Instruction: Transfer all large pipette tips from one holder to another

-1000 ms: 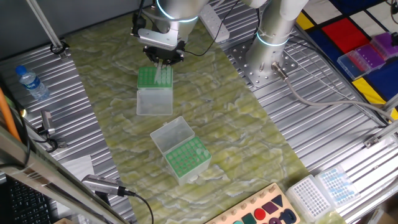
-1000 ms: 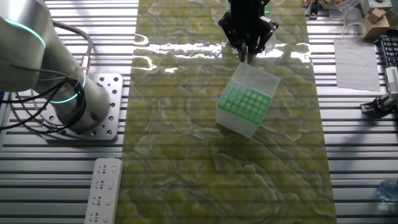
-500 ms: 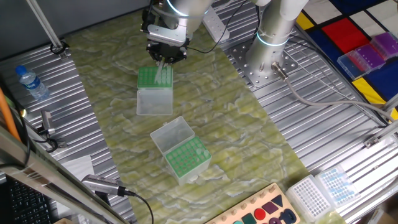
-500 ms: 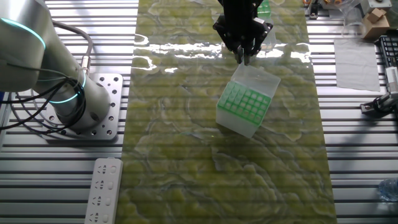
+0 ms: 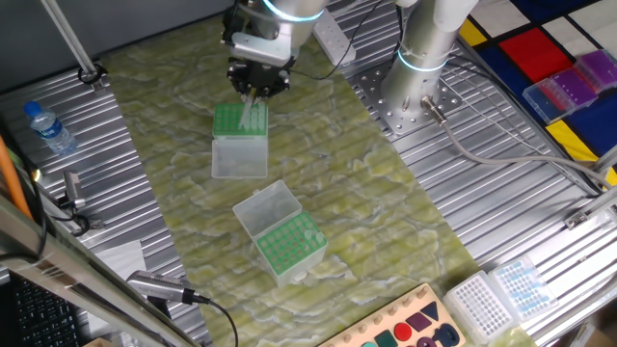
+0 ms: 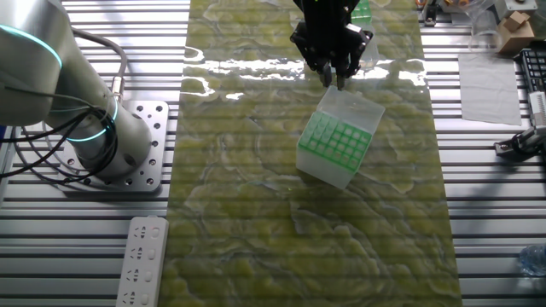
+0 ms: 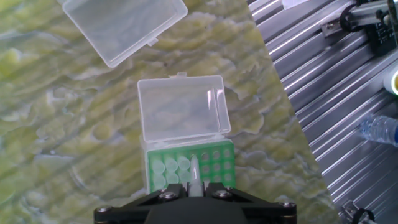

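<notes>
My gripper (image 5: 254,89) hangs just above the far green holder (image 5: 231,120) and is shut on one large pipette tip (image 7: 194,176), which points down over the rack. In the hand view this green holder (image 7: 217,163) shows several whitish tips (image 7: 166,167) in its left rows, with its clear lid (image 7: 182,109) open beyond. The other fixed view shows the gripper (image 6: 331,75) at the mat's far end, beside the second green holder (image 6: 335,143). That second holder (image 5: 287,247) stands nearer the front, its lid (image 5: 267,209) open.
A yellow-green mat (image 5: 318,164) covers the ribbed metal table. The arm's base (image 5: 416,92) stands at the right. A water bottle (image 5: 48,128) lies at the left, and pale tip racks (image 5: 496,297) sit at the front right. The second holder's lid (image 7: 123,26) shows in the hand view.
The gripper has stayed at about the same height above the far holder, still gripping the tip. Both holders stay where they were.
</notes>
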